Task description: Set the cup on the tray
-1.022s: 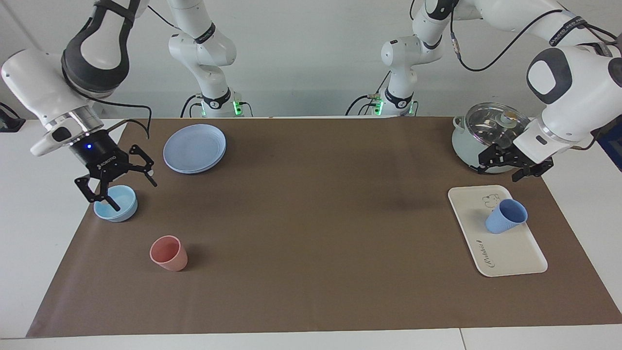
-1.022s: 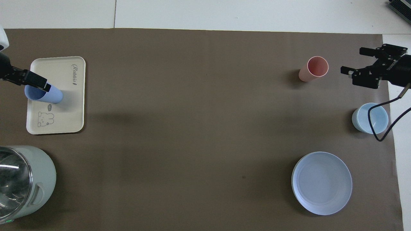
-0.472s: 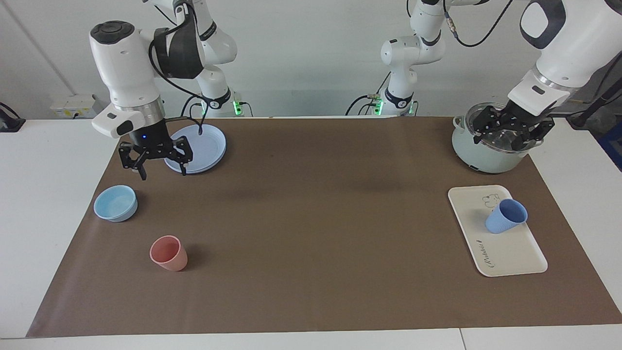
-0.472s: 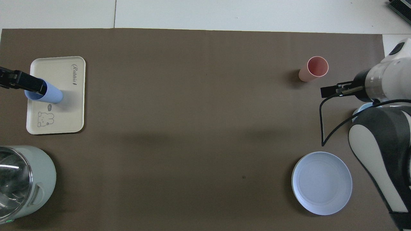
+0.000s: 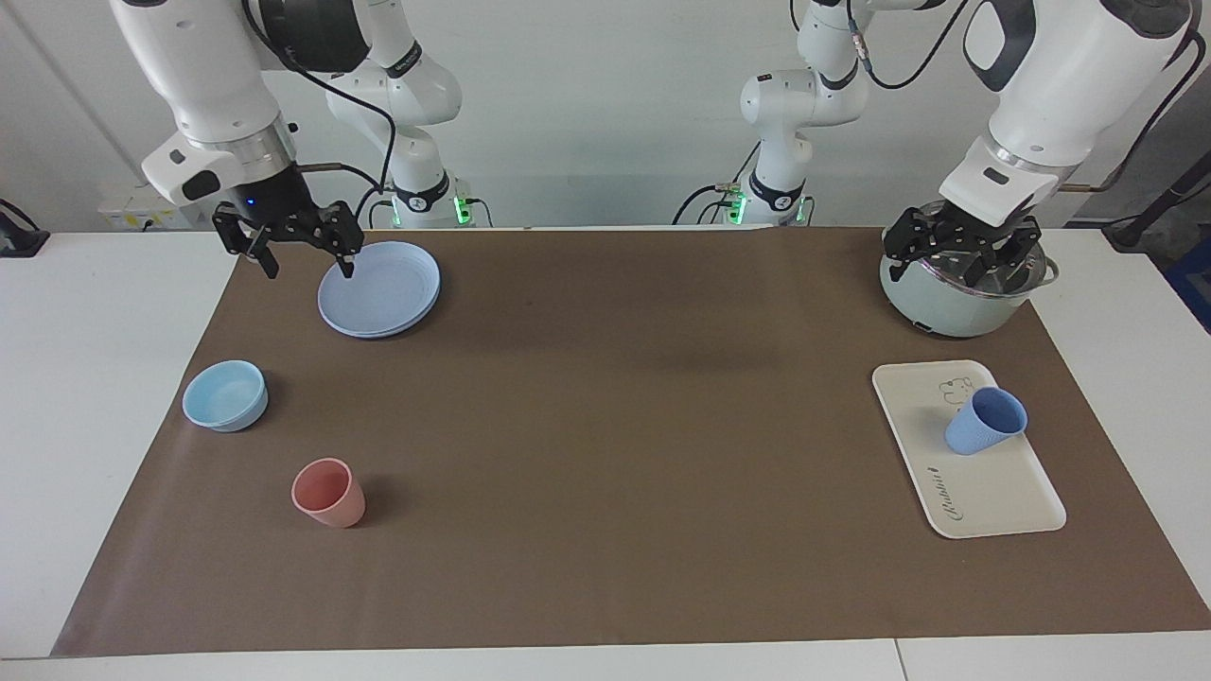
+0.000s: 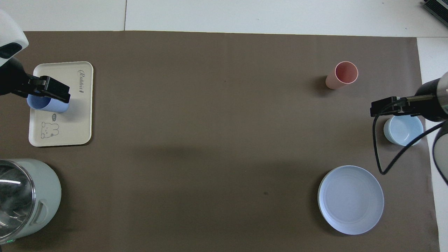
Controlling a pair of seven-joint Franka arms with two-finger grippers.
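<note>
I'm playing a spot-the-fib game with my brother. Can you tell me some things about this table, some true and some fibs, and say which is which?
1. The blue cup stands on the cream tray. True.
2. The pink cup is on the tray too. False: it stands on the brown mat, toward the right arm's end of the table.
3. The left gripper is squeezing the blue cup. False: it is open and up in the air over the tray, holding nothing.
4. The right gripper is open, up in the air near the light-blue bowl. True.
5. The light-blue bowl sits on the plate. False: it sits on the mat, apart from the plate.
</note>
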